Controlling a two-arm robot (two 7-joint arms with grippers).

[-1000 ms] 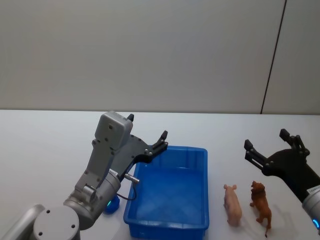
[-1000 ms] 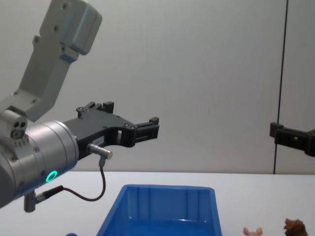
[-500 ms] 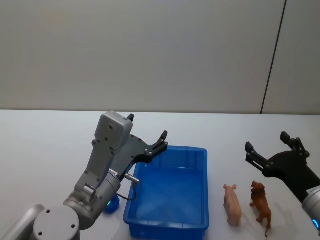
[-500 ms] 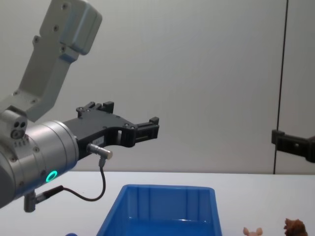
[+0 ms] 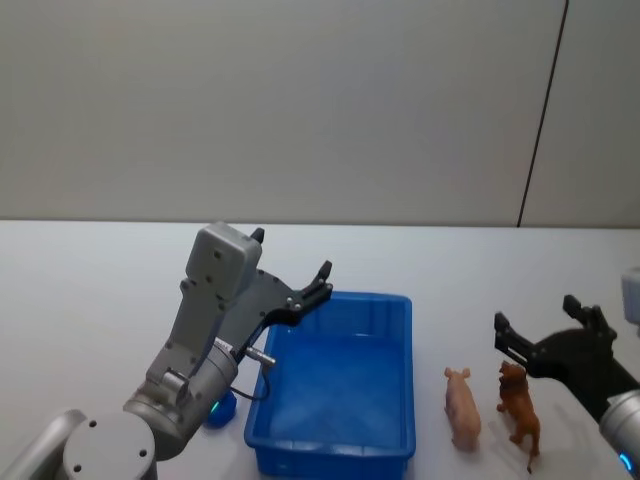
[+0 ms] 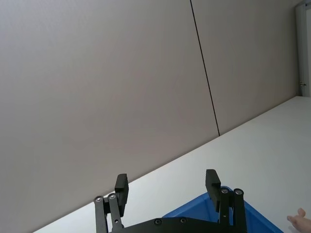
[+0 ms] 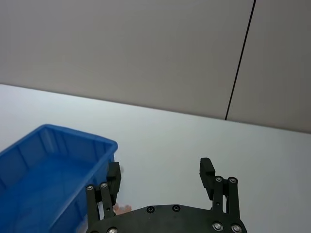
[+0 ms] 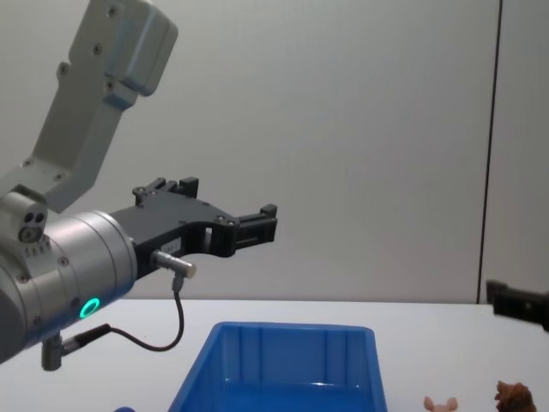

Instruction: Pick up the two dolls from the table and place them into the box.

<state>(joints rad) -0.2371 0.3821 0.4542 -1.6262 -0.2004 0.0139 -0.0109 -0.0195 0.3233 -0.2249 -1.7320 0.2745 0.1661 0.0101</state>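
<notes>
- White table (image 5: 80,290): carries bin and both dolls.
- Bright blue rectangular plastic bin (image 5: 330,462): centre of table, nothing inside.
- L hand (image 5: 293,252): fingers spread, holding nothing, raised over bin's far-left corner.
- R hand (image 5: 536,314): fingers spread, holding nothing, just by brown doll.
- Pale pink toy animal (image 5: 463,408): on table, right of bin.
- Shaggy reddish-brown toy animal (image 5: 520,405): just right of pink one.

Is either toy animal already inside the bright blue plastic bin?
No, the pale pink toy pig and the shaggy reddish-brown toy animal both stand on the white table, right of the blue bin.
</notes>
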